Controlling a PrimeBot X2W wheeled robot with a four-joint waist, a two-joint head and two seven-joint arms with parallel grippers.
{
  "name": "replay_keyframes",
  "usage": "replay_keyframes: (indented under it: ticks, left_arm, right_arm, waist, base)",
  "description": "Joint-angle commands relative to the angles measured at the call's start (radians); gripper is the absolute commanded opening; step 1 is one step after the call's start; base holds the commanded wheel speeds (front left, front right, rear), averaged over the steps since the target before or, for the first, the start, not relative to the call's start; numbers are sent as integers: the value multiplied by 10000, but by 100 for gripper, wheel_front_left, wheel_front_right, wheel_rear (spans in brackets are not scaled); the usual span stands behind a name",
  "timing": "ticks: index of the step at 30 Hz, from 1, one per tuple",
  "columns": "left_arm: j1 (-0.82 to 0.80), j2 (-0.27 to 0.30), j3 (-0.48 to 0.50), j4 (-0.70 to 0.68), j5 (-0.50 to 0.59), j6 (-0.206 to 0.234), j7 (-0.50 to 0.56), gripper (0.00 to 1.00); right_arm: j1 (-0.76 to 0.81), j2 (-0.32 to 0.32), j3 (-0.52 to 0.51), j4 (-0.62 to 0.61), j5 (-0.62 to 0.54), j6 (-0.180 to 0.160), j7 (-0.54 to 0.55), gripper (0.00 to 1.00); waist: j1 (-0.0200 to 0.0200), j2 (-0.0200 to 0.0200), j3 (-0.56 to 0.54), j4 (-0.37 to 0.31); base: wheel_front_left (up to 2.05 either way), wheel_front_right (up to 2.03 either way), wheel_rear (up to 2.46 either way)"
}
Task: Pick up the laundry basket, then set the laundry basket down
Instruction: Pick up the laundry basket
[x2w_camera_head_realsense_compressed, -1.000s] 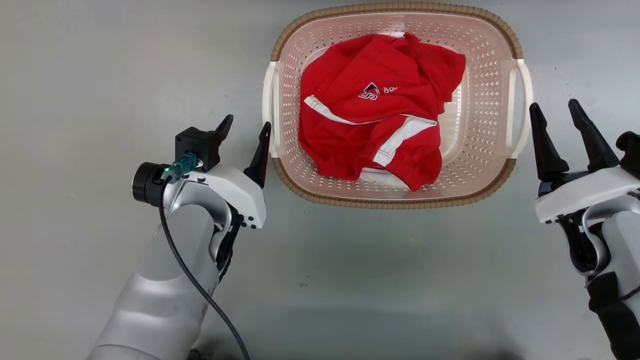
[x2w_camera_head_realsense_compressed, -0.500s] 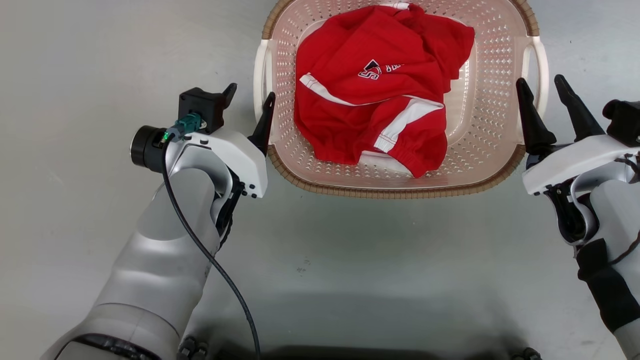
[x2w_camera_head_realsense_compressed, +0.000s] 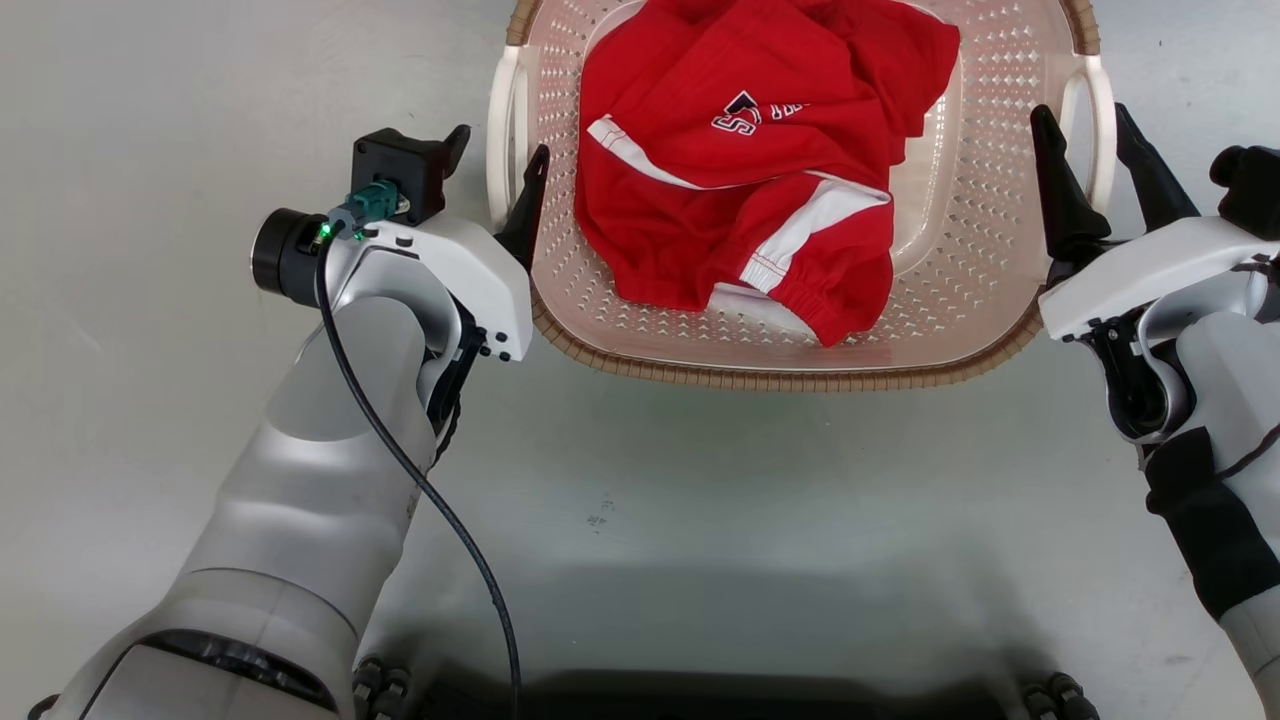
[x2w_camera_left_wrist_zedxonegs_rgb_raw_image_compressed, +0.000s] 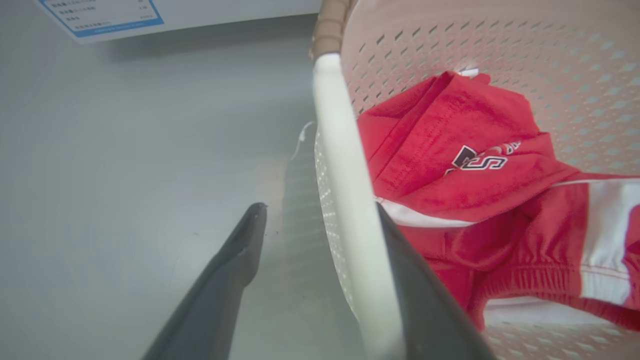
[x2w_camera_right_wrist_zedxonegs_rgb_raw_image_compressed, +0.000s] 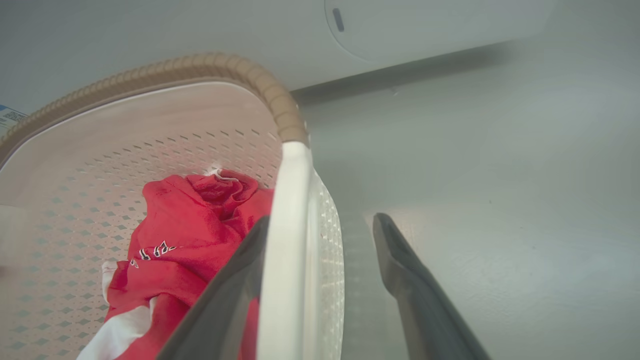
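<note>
Head view, nearest first: the left pincer (x2w_camera_head_realsense_compressed: 497, 158) and right pincer (x2w_camera_head_realsense_compressed: 1083, 125), both spread apart, each straddle one of the white handles (x2w_camera_left_wrist_zedxonegs_rgb_raw_image_compressed: 345, 175) of the laundry basket (x2w_camera_head_realsense_compressed: 980, 250). It sits on the grey floor (x2w_camera_head_realsense_compressed: 700, 500) holding a red garment (x2w_camera_head_realsense_compressed: 740, 170). Wrist views add, beyond the basket, a blue-bordered label (x2w_camera_left_wrist_zedxonegs_rgb_raw_image_compressed: 100, 15) and a white appliance front (x2w_camera_right_wrist_zedxonegs_rgb_raw_image_compressed: 425, 25).

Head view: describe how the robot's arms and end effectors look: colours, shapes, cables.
The left end effector and right end effector each have two long, dark, tapering fingers on a white housing. The forearms are smooth silver-grey. The left carries a black cable, teal connector and black cylinder; the right wears a black wrap.
</note>
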Motion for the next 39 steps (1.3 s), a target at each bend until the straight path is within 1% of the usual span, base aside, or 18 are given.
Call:
replay_keyframes:
  ticks: [1, 11, 19, 31, 32, 33, 34, 39]
  left_arm:
    - [69, 369, 122, 61, -97, -7, -48, 100]
    - [-42, 343, 51, 102, -153, -14, -49, 100]
    - [-31, 328, 23, 106, -169, -15, -49, 100]
    - [-69, 324, 7, 39, -136, -16, -49, 100]
    - [-69, 324, -1, 5, -136, -16, -49, 100]
    - [-58, 323, -32, -60, -152, -16, -49, 40]
    - [-33, 321, -55, -155, -193, -16, -49, 0]
    - [25, 318, -196, -318, -299, -17, -49, 0]
  right_arm:
    - [260, 57, 178, -79, 172, 44, -133, 100]
    - [214, 70, 221, -12, 368, 44, -133, 100]
    - [372, 236, 140, -29, 646, 44, -133, 100]
    - [408, 386, 298, 161, 1084, 44, -133, 100]
    - [409, 391, 296, 187, 1193, 44, -133, 88]
    - [400, 396, 307, 226, 1291, 44, -133, 33]
    - [384, 400, 338, 267, 1380, 44, -133, 0]
    - [230, 410, 522, 382, 1608, 44, -134, 0]
  waist:
    - [0, 0, 47, 7]
    - [0, 0, 68, 18]
    - [0, 0, -7, -32]
    - [0, 0, 97, -78]
    - [0, 0, 117, -70]
    - [0, 0, 136, -64]
    - [0, 0, 155, -54]
    - [0, 0, 212, -30]
  base:
    - [0, 0, 0]
    - [0, 0, 0]
    - [0, 0, 0]
    - [0, 0, 0]
    - [0, 0, 0]
    - [0, 0, 0]
    - [0, 0, 0]
    - [0, 0, 0]
